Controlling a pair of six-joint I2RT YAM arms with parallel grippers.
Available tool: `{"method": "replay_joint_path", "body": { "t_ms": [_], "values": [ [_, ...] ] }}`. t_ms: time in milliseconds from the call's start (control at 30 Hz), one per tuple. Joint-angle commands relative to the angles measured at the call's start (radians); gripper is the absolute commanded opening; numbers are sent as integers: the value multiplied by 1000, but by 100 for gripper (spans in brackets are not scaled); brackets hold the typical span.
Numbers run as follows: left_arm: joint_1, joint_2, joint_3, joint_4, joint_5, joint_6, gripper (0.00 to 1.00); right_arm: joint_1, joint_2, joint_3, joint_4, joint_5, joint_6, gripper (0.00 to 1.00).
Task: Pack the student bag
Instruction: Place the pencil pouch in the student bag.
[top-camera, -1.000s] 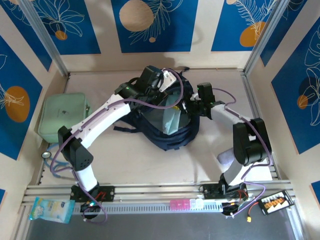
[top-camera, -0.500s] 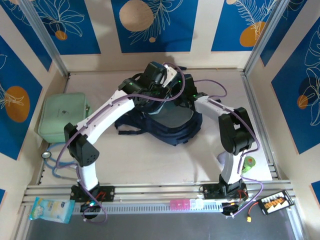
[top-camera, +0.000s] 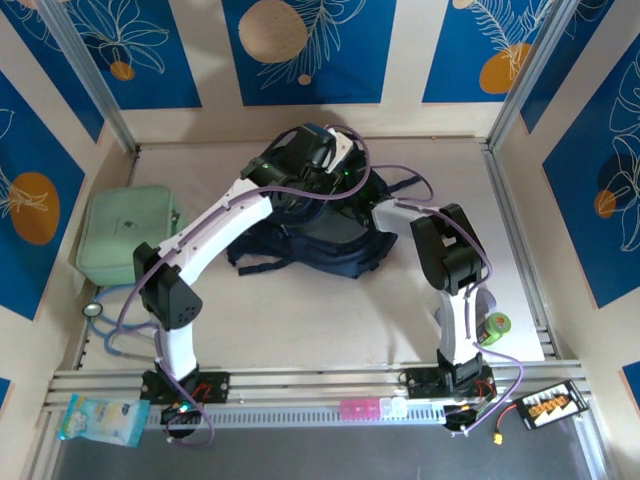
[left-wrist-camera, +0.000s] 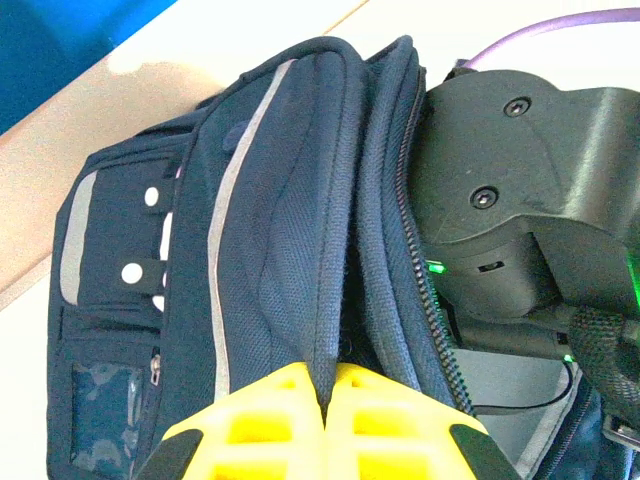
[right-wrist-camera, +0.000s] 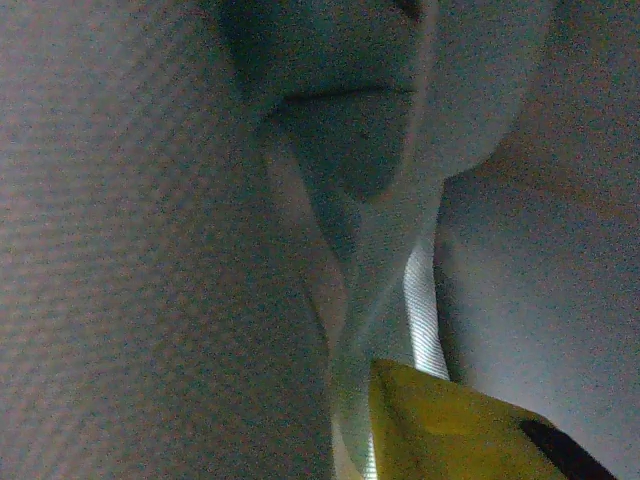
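The navy backpack lies in the middle of the table, just above the centre of the overhead frame, with a mint-green case well apart at the left edge. In the left wrist view, the left gripper sits at the bottom centre, its yellow jaws pressed together on a fold of the backpack's rim beside the zip. The right arm reaches in from the right. The right gripper is inside against grey lining with one yellow finger showing, so I cannot tell how its jaws stand.
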Motion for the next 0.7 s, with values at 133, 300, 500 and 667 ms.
{"method": "replay_joint_path", "body": {
  "t_ms": [133, 300, 500, 667],
  "values": [
    [-21, -43, 50, 144, 41, 1, 0, -29, -79, -68, -110, -34, 12, 54],
    [-14, -43, 49, 152, 31, 2, 0, -46, -183, -128, -209, -33, -1, 61],
    [-7, -42, 44, 159, 35, 3, 0, -43, -231, -190, -229, -39, -12, 57],
    [-8, -40, 45, 156, 46, 4, 0, -29, -208, -180, -271, -23, -30, 38]
  ]
}}
